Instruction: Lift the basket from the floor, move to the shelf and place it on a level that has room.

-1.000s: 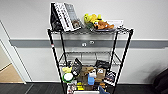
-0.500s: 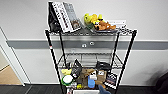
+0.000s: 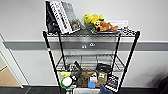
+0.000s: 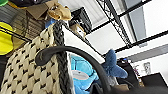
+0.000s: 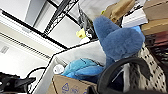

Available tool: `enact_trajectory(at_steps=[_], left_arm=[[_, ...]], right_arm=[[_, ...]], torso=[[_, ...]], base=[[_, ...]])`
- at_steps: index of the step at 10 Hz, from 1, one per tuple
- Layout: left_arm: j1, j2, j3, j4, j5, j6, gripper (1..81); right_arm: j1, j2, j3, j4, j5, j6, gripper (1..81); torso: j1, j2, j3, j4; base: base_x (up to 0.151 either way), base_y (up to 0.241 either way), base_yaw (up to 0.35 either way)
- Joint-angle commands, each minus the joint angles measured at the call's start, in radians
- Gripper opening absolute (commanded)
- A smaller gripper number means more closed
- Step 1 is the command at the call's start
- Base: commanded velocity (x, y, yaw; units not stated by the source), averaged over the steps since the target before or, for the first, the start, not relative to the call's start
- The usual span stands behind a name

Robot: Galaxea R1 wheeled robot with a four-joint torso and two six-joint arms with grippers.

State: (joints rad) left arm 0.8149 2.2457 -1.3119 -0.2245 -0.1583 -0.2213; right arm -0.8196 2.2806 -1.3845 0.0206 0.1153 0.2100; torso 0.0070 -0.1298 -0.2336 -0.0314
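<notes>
Head view: the shelf (image 3: 91, 52) stands against the pale wall right in front of me, books (image 3: 63, 16) and soft toys (image 3: 100, 23) on its top tier. The second tier (image 3: 87, 61) is bare wire at the back, with boxes and odd items crowding the tier below. The basket (image 3: 86, 91) sits at the very bottom edge, just before the shelf, a blue plush toy (image 3: 105, 89) poking out of it. My left wrist view has the basket's woven side (image 4: 27, 70) close up under its dark handle (image 4: 75, 53); my right wrist view has the toy (image 5: 117, 40) inside. Both tools are clenched.
</notes>
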Motion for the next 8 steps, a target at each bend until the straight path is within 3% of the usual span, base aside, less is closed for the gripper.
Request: enact_trajectory(at_steps=[1, 8], left_arm=[[-0.141, -0.032, 0.124, 0.024, -0.015, -0.007, 1.0], [-0.148, -0.089, 0.247, 0.042, -0.05, -0.007, 1.0]], right_arm=[[0.147, -0.023, 0.127, 0.005, 0.079, -0.004, 1.0], [0.161, -0.111, 0.271, 0.004, 0.124, -0.004, 1.0]], torso=[[0.0, 0.0, 0.0, 0.0], [0.0, 0.0, 0.0, 0.0]], base=[[0.093, 0.0, 0.0], [0.094, 0.0, 0.0]])
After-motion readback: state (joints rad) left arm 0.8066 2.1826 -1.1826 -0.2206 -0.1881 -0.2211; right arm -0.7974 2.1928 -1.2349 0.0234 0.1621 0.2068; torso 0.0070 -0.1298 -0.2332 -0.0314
